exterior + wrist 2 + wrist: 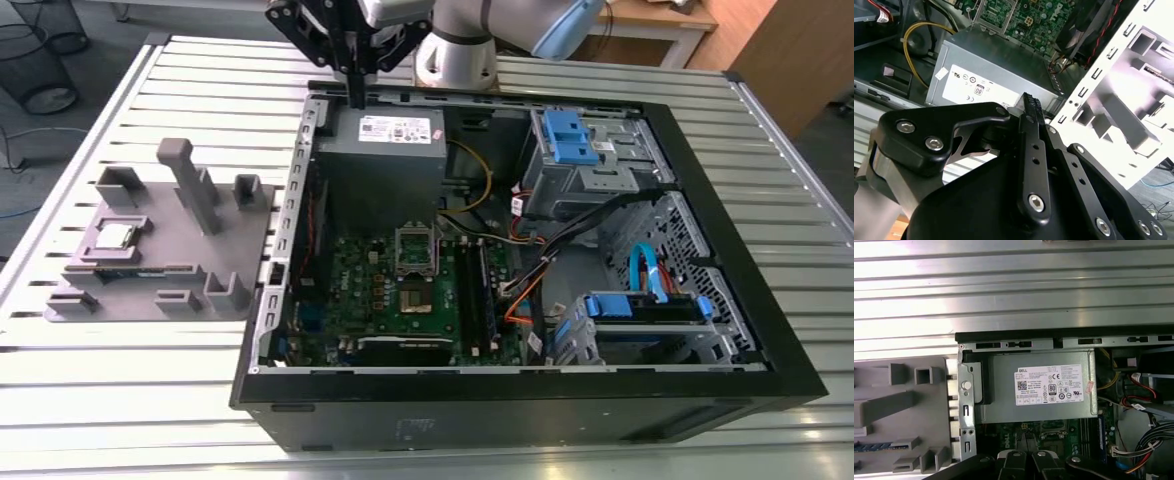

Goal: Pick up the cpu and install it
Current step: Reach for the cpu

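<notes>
A slatted metal tabletop (160,400) carries an open black computer case (534,400) and a grey plastic fixture tray (174,270). The small square silver cpu (114,236) lies on that tray, near the tabletop's edge on the exterior view's left. The black gripper (358,98), clenched on nothing, hangs over the case's rim.

In the exterior view, the arm (474,45) is cut off by the picture's edge, at twelve o'clock from the computer case (534,400). The cpu (118,235) is seen on the grey tray (174,265), at nine o'clock from the case, but it is too small for its marks to be told. What lies inside the socket (416,252) cannot be made out.

In the second wrist view, part of the power box (994,65) is hidden behind the gripper (1031,102), and the tray is washed out by bright light.

In the first wrist view, the gripper, the tray and the case are all cut off by the edges.
</notes>
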You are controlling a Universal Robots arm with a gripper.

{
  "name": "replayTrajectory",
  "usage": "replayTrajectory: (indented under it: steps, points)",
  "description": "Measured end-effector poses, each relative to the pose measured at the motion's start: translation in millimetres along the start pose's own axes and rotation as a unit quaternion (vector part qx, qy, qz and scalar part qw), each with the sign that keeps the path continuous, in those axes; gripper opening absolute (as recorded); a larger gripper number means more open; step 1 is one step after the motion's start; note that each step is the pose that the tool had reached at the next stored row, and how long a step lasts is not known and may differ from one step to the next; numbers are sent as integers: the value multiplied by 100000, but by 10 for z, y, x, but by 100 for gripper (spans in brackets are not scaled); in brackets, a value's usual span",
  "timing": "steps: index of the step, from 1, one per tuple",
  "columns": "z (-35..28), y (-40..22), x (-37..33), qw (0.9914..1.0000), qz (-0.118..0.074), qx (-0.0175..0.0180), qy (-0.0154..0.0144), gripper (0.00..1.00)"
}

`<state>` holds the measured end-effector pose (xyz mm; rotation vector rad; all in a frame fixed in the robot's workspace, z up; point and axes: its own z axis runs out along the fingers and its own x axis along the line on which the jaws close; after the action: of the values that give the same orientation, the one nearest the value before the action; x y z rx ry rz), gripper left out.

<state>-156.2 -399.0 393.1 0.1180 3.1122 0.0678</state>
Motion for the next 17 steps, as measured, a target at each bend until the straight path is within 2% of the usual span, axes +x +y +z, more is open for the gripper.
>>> replayTrajectory:
  steps: [8,11,13,17]
  points:
    - [-2,-9,121,100000,4,1,-11,11]
    - [-2,-10,132,100000,-5,-1,-12,11]
    - [-7,-23,297,100000,-2,3,-11,11]
    - [-8,-23,298,100000,-2,4,-9,11]
